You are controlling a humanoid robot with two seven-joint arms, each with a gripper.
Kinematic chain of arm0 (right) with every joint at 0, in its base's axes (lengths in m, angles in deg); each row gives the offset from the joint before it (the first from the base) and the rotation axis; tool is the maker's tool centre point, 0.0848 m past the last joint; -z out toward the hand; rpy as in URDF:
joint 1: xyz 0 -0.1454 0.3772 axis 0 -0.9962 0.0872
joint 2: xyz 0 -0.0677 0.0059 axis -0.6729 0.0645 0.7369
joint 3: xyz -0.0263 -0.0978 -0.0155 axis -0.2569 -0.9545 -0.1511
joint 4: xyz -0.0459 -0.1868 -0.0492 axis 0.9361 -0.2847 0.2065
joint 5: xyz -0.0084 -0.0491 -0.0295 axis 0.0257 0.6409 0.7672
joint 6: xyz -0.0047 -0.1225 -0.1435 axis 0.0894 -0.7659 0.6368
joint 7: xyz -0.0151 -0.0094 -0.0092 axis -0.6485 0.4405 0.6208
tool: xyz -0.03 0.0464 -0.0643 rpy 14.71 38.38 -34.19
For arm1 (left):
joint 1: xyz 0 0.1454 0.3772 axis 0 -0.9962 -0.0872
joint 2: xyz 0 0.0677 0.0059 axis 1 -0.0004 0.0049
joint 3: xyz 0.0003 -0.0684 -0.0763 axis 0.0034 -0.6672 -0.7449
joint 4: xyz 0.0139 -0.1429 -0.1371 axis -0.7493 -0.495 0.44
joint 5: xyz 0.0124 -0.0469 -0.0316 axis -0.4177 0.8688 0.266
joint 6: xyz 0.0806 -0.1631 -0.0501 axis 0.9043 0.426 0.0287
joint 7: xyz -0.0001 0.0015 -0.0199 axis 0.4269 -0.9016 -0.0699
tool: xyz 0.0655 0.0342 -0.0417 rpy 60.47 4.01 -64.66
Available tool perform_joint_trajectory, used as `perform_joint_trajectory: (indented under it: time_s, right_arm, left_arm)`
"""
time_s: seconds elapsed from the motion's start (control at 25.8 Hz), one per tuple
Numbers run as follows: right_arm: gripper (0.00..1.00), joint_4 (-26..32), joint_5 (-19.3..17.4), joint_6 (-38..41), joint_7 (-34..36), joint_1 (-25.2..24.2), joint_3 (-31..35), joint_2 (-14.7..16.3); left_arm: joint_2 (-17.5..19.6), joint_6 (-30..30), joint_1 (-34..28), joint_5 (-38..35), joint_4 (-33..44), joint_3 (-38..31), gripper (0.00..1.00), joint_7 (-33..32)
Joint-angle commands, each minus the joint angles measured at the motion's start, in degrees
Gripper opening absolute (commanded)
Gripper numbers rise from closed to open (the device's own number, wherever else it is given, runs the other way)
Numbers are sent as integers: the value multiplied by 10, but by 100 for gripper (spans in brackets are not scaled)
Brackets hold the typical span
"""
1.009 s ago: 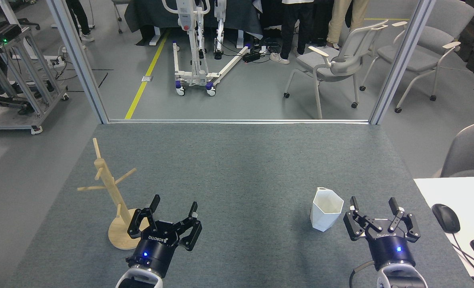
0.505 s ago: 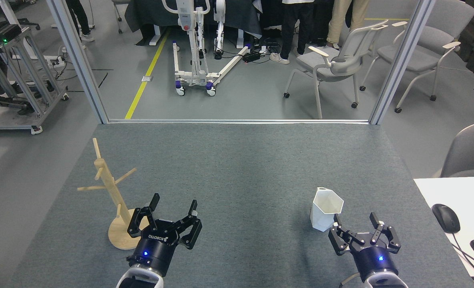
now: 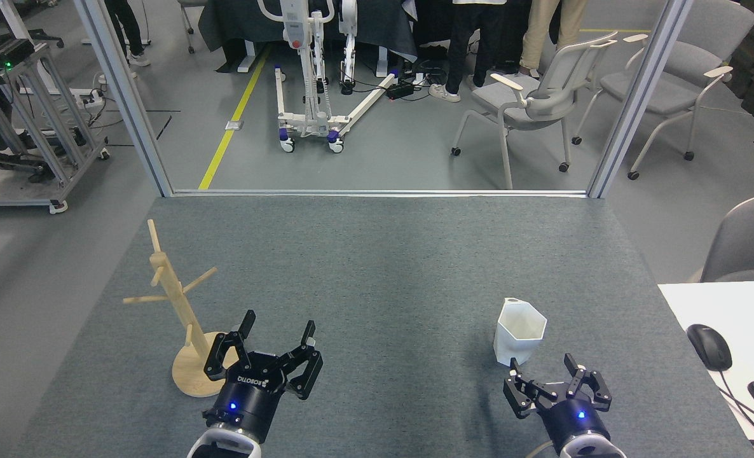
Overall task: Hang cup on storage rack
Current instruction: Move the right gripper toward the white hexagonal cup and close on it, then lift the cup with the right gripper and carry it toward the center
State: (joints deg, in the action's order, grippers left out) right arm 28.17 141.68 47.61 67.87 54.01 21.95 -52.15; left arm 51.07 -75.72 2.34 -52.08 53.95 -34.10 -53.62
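Cup position: the white faceted cup [image 3: 520, 334] stands upright on the grey table [image 3: 383, 267], mouth up, in the near right part of the surface, well apart from the rack.
Cup axis: its long axis is vertical, the hexagonal rim wider than the base; a small lug or handle stub shows at the rim's far left corner.
Rack position: the wooden storage rack [image 3: 180, 312] stands upright near the left edge of the table, disc base flat, pegs angled upward, none carrying anything.
Right gripper: the right gripper [image 3: 547, 380] sits just on the near side of the cup, its jaws spread wide and empty, pointing away from the robot.
Key relation: the cup lies ahead of the right jaws and slightly to their left; the left fingertip looks very close to the cup's base, though contact cannot be confirmed.
Left gripper: the left gripper [image 3: 278, 331] rests just beside the rack's base on its right, jaws wide apart, holding nothing.
Nearer arm: the right arm is plainly nearer the cup; the left is nearer the rack.
Judgement: the grasp is not yet made; a forward reach with a small leftward correction would likely bring the cup between the jaws.
Legible writing: "ROBOTIQ" in white on the left gripper's body, seen inverted. No other readable marking on cup or rack.
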Motion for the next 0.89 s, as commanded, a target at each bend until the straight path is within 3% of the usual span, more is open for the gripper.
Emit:
perform_joint_trajectory:
  time_s: [0.0, 0.43, 0.5, 0.54, 0.62, 0.7, 0.74, 0.85]
  right_arm:
    - [99, -45, -1, 2, 0, 40, -25, -4]
    - [99, -168, -4, 9, -1, 146, -46, -5]
    - [96, -193, -24, 18, -1, 173, -56, -4]
    - [84, -206, -37, 20, -1, 187, -61, -3]
    - [46, -225, -48, 21, 0, 213, -75, 2]
    - [14, -228, -48, 21, 0, 234, -83, 5]
    - [4, -228, -48, 20, 1, 240, -82, 6]
    - [0, -205, -49, 18, 9, 260, -79, 7]
  left_arm:
    - [0, 0, -4, 0, 0, 0, 100, 0]
    - [-11, 0, -17, 0, 7, 1, 100, 0]
    - [-11, 0, -16, 0, 6, 1, 100, 0]
    - [-11, 1, -16, 0, 6, 0, 100, 0]
    - [-12, 3, -16, 0, 5, 0, 100, 0]
    - [-12, 4, -16, 0, 6, 0, 100, 0]
    - [-12, 4, -17, 0, 6, 0, 100, 0]
    - [-12, 4, -16, 0, 6, 0, 100, 0]
